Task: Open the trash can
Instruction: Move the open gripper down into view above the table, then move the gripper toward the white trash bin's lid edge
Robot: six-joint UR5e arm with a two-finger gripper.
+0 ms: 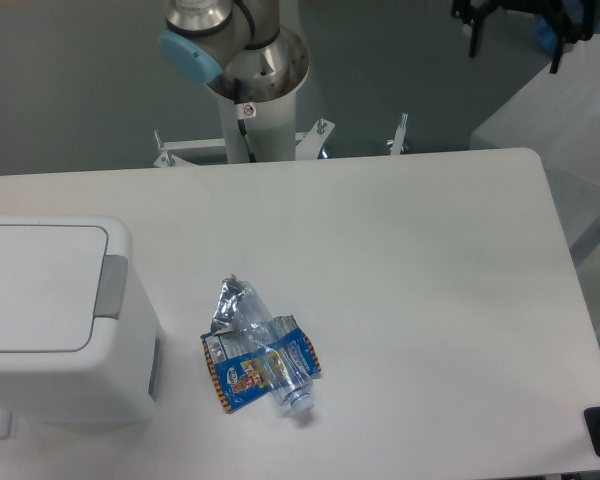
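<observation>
**Bin lid still down as arm waits at the back of the bench**

We see the white trash can (55, 320) at the left edge of the bench (420, 300), its flat lid (35, 288) closed and the grey push-button strip (111, 287) untouched. A crushed plastic bottle (265, 345) lies across a blue wrapper (250, 365) just beside it. Only the arm's base (250, 70) and the gripper's open fingers show. We judge the opening has not begun.

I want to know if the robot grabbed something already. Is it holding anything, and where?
It is holding nothing: the gripper is open above the table. The trash can, crushed bottle and blue wrapper all sit untouched on the table.
</observation>
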